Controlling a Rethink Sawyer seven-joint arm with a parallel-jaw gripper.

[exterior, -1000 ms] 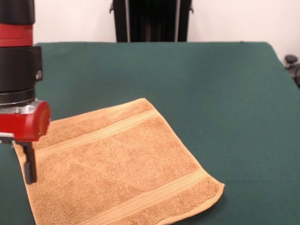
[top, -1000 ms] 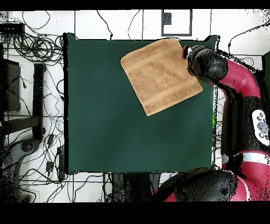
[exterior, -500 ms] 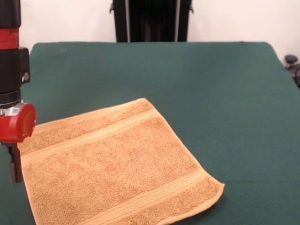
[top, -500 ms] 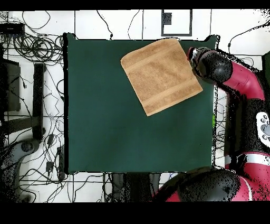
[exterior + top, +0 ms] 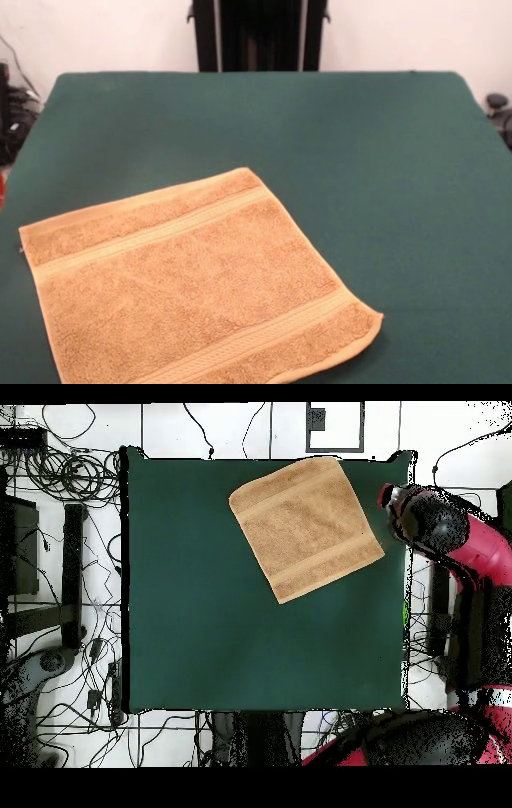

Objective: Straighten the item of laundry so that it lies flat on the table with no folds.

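Observation:
The orange-tan towel (image 5: 192, 280) lies spread flat on the dark green table (image 5: 360, 144), at the near left in the front view. Both woven border bands show and I see no folds. In the overhead view the towel (image 5: 305, 527) sits turned at an angle in the table's (image 5: 220, 624) top right part. My gripper (image 5: 392, 497) is at the table's right edge in the overhead view, clear of the towel and holding nothing. It is out of the front view apart from a red sliver at the left edge.
The black pedestal (image 5: 258, 34) stands behind the table's far edge. Cables and dark equipment (image 5: 60, 564) lie on the floor left of the table in the overhead view. My red arm (image 5: 460, 564) runs along the table's right side.
My gripper has drawn off the towel's corner and moved sideways off the table's edge, leaving the front view. The towel has not moved.

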